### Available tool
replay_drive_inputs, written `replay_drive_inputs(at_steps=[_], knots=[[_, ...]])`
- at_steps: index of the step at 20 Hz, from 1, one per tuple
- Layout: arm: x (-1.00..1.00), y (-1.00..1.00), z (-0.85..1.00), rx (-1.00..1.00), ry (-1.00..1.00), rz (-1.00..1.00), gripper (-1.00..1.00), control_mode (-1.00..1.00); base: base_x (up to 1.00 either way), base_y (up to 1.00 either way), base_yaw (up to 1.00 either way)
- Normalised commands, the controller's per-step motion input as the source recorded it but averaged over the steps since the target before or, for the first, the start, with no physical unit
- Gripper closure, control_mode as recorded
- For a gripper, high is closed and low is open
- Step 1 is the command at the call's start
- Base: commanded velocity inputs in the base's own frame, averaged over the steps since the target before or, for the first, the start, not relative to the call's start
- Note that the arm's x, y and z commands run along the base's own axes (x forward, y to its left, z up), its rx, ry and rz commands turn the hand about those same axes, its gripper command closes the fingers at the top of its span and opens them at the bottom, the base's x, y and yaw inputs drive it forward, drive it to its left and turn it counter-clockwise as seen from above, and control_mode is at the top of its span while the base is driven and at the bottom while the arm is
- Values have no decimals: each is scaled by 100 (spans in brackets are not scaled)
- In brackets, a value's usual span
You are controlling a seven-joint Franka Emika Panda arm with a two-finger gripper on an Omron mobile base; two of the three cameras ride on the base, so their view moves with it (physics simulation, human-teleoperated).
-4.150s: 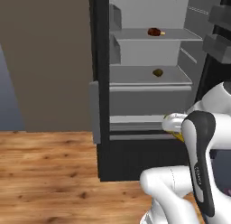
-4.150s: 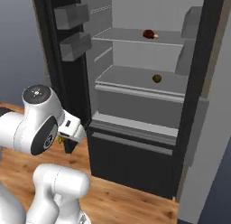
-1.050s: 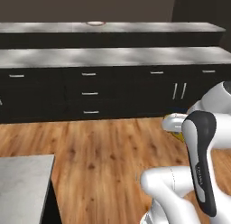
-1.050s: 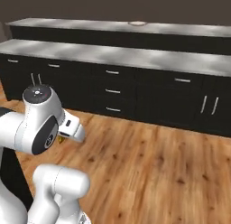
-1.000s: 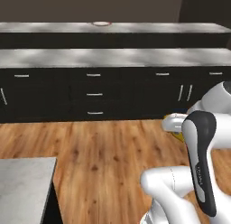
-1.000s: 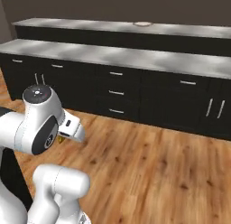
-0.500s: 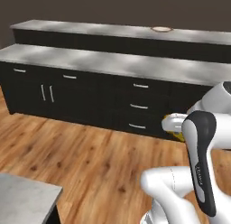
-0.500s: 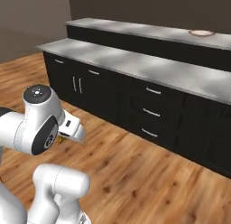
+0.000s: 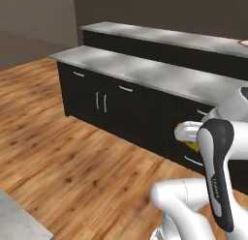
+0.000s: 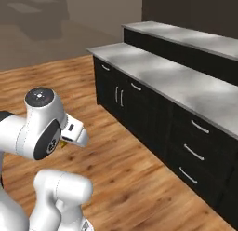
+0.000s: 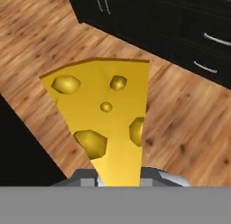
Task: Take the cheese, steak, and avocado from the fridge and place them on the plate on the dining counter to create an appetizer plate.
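Note:
The cheese [image 11: 108, 123], a yellow wedge with hole marks, stands upright in the hand view with its narrow end down between my fingers. My gripper [image 11: 119, 179] is shut on it, held close to my body above the wooden floor. A sliver of the cheese [image 9: 189, 142] peeks out by the hand in the left base view, and a yellow bit of the cheese [image 10: 65, 142] in the right base view. The dining counter [image 9: 160, 37] is the higher grey top at the back. A red-rimmed edge of the plate [image 9: 244, 42] sits on it at the far right.
A lower grey worktop [image 9: 145, 72] on black cabinets with doors and drawers [image 10: 195, 153] runs in front of the higher one. Wooden floor [image 9: 72, 157] lies open between me and the cabinets. A grey counter corner [image 9: 14, 219] pokes in at the lower left.
The base has turned away from the fridge, so the whole scene has swung; the counters have slid rightward and now run at an angle. The cheese stays in the shut gripper.

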Motion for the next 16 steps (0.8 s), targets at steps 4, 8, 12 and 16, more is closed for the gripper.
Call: replay_drive_inputs(at_steps=[4,8,12,16], knots=[[0,0,0,0,0,0,100,100,100,-4,59],[0,0,0,0,0,0,100,100,100,0,53],[0,0,0,0,0,0,100,100,100,0,45],[0,0,0,0,0,0,100,100,100,0,30]])
